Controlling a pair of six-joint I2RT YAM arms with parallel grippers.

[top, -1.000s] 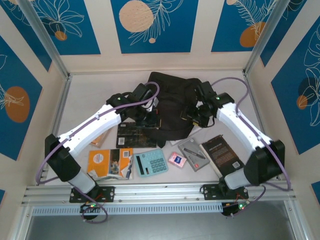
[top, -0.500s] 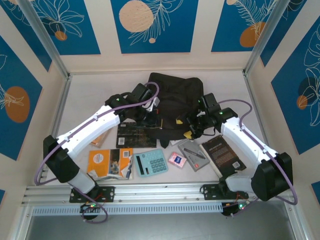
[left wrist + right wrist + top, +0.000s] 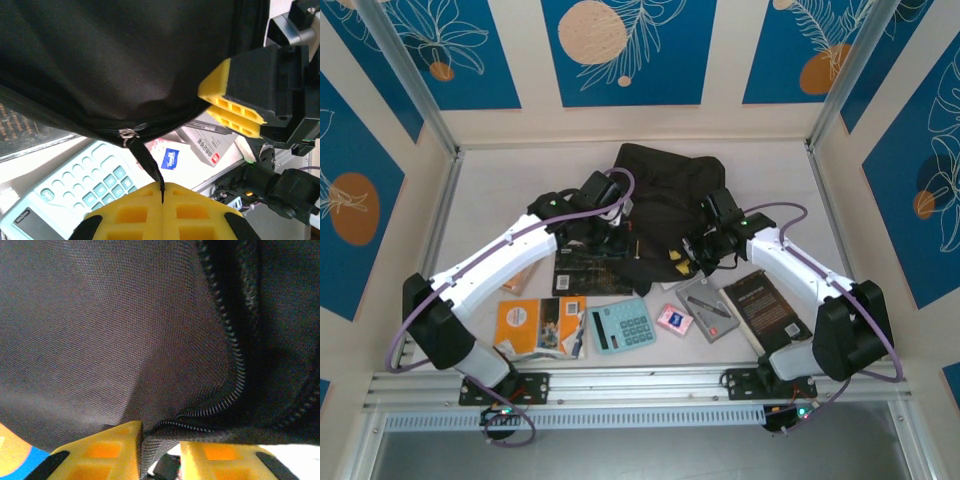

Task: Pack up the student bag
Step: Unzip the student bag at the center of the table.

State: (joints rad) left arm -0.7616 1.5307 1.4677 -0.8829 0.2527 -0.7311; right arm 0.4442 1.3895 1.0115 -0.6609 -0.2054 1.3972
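The student bag point(image 3: 670, 190), large, black and soft, lies at the middle back of the table. My left gripper point(image 3: 623, 238) sits at its near left edge. In the left wrist view this gripper point(image 3: 163, 187) is shut on the bag's black zipper pull strap point(image 3: 147, 160), which runs taut up to the slider. My right gripper point(image 3: 682, 262) is at the bag's near right edge. Its yellow fingers point(image 3: 107, 442) are closing around a fold of bag fabric point(image 3: 100, 330) just below the zipper teeth. The left wrist view also has the right gripper point(image 3: 220, 97) still partly open around the bag's hem point(image 3: 125, 60).
In front of the bag lie a dark book with gold print point(image 3: 585, 270), orange booklets point(image 3: 538, 328), a light blue calculator point(image 3: 622, 325), a small pink pack point(image 3: 673, 319), a grey box point(image 3: 705, 308) and a dark notebook point(image 3: 766, 308). Walls enclose the table.
My right arm has swung left and nearer, down to the bag's front edge, and its jaws have narrowed onto the fabric. The left arm has barely moved.
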